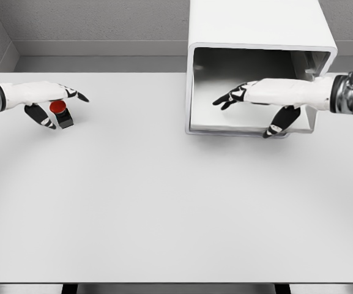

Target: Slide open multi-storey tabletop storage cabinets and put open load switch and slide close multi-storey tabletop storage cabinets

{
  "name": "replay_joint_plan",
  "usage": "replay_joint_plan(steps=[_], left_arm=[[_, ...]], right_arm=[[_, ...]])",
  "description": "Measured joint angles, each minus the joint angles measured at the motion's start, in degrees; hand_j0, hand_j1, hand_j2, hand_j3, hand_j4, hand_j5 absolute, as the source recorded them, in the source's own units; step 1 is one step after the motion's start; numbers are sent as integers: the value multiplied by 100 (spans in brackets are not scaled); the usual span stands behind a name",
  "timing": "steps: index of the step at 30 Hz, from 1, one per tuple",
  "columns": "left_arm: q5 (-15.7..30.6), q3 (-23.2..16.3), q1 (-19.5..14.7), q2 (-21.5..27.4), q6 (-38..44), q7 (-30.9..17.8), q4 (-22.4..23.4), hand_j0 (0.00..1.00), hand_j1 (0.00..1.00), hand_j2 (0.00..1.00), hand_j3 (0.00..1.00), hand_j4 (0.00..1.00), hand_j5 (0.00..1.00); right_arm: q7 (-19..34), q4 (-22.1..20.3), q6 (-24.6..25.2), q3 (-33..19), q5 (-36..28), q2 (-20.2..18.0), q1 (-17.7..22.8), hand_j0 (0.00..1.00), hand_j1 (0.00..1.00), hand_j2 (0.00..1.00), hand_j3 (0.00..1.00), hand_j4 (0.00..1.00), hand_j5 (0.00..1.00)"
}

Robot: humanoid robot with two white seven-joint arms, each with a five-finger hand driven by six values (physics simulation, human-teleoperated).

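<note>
White tabletop (164, 202) fills most of your view, with a grey wall behind it and a dark edge along the bottom. At the back, right of centre, you have the white storage cabinet (259, 37), a boxy unit whose front stands open so that you look straight into its grey, empty-looking interior. Your right hand (256, 98) comes in from the right edge and hangs in front of that opening, its fingers extended and relaxed toward the left, thumb hanging down near the lower lip of the cabinet; it grips nothing. Whether the fingertips touch the cabinet you cannot tell from this angle. Far over at the left edge, your left hand (44, 98) sits low over the table, and the load switch (60, 113), a small black body with a round red top, lies right beneath it. The forefinger stretches out above the switch and the thumb curls down on its left side, so the hand brackets it loosely; a firm grasp is not clear. Switch and cabinet are well apart.
</note>
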Motion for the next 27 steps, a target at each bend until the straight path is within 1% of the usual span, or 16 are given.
replay_joint_plan(steps=[1, 3, 4, 5, 7, 10, 12, 14, 18, 21, 27], left_arm=[[-2, 0, 0, -2, 0, 2, 16, 78, 78, 78, 78, 78, 78], [-2, -1, 0, -4, 0, 5, 39, 71, 71, 71, 71, 71, 71], [-3, -1, 0, -3, -1, 6, 46, 70, 70, 70, 70, 70, 70], [-4, -2, 9, -1, -1, 7, 50, 65, 65, 65, 65, 65, 65], [-5, -9, 9, 5, -1, 8, 57, 63, 63, 63, 63, 63, 63], [-6, -15, 26, 10, -1, 7, 58, 54, 54, 54, 54, 54, 54], [-4, -16, 26, 18, 0, 1, 58, 48, 48, 48, 48, 48, 48], [52, -1, 35, 30, 24, 8, 53, 44, 44, 44, 44, 44, 44], [86, 10, 62, 47, 33, -3, 44, 42, 42, 42, 42, 42, 42], [95, 14, 79, 61, 30, -10, -26, 42, 42, 42, 42, 42, 42], [206, 39, 79, 199, 0, -31, -562, 42, 42, 42, 42, 42, 42]], right_arm=[[0, -7, -169, 0, -30, -41, 9, 100, 100, 100, 100, 100, 100], [0, -97, -517, 3, -76, -153, 44, 100, 100, 100, 100, 100, 100], [1, -144, -743, 5, -92, -208, 106, 100, 100, 100, 100, 100, 100], [1, -179, -1002, 7, -102, -268, 132, 100, 100, 100, 100, 100, 100], [1, -223, -1394, 11, -132, -397, 211, 100, 100, 100, 100, 100, 100], [1, -252, -1656, 15, -196, -554, 229, 100, 100, 100, 100, 100, 100], [1, -259, -1731, 14, -275, -651, 229, 100, 100, 100, 100, 100, 100], [1, -257, -1770, 17, -321, -709, 325, 100, 100, 100, 100, 100, 100], [1, -263, -1801, 23, -361, -754, 492, 100, 100, 100, 100, 100, 100], [1, -270, -1806, 20, -389, -795, 492, 100, 100, 100, 100, 100, 100], [1, -255, -1809, 22, -595, -879, 545, 100, 100, 100, 100, 100, 100]])
